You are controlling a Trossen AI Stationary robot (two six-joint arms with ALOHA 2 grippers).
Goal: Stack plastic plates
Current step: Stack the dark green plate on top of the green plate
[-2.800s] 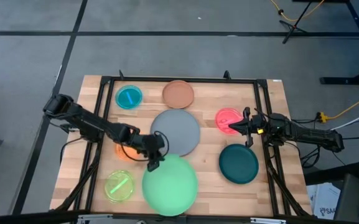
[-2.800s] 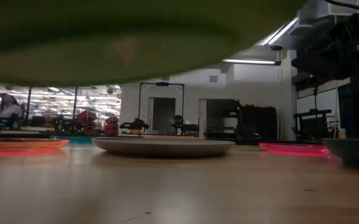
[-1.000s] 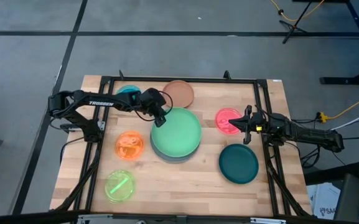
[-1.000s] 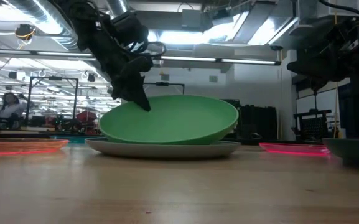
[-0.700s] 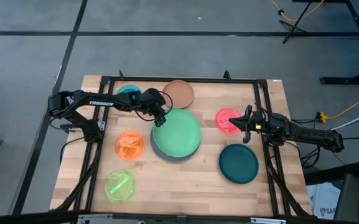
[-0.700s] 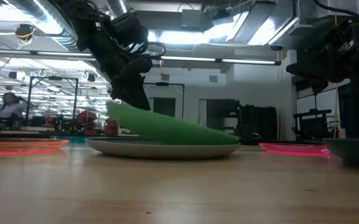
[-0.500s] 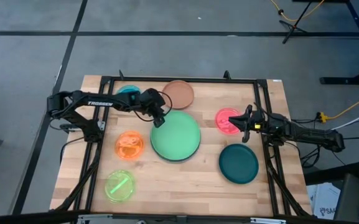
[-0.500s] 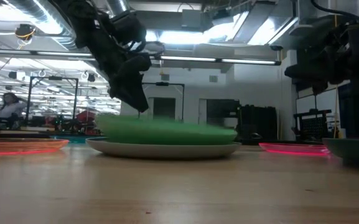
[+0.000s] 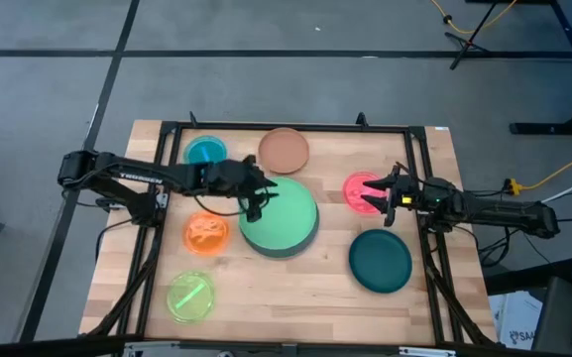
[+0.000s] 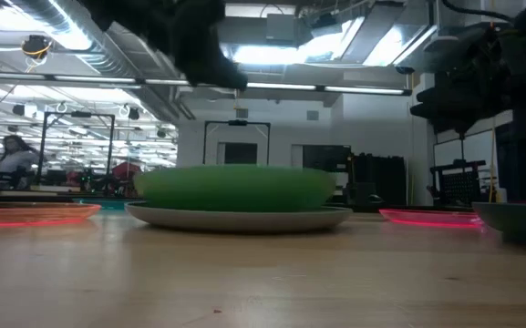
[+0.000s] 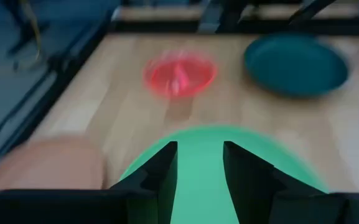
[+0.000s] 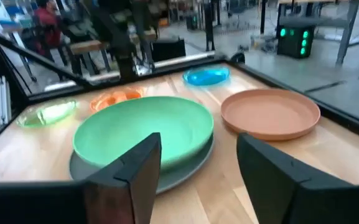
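Wooden table, green plate nested in grey plate

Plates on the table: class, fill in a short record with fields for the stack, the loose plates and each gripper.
stack: light green plate lying flat in the grey plate, mid-table
loose plates: cyan, terracotta, pink, dark teal, orange, yellow-green, each alone on the table
left gripper: open, over the green plate's left edge, holding nothing
right gripper: open, over the pink plate
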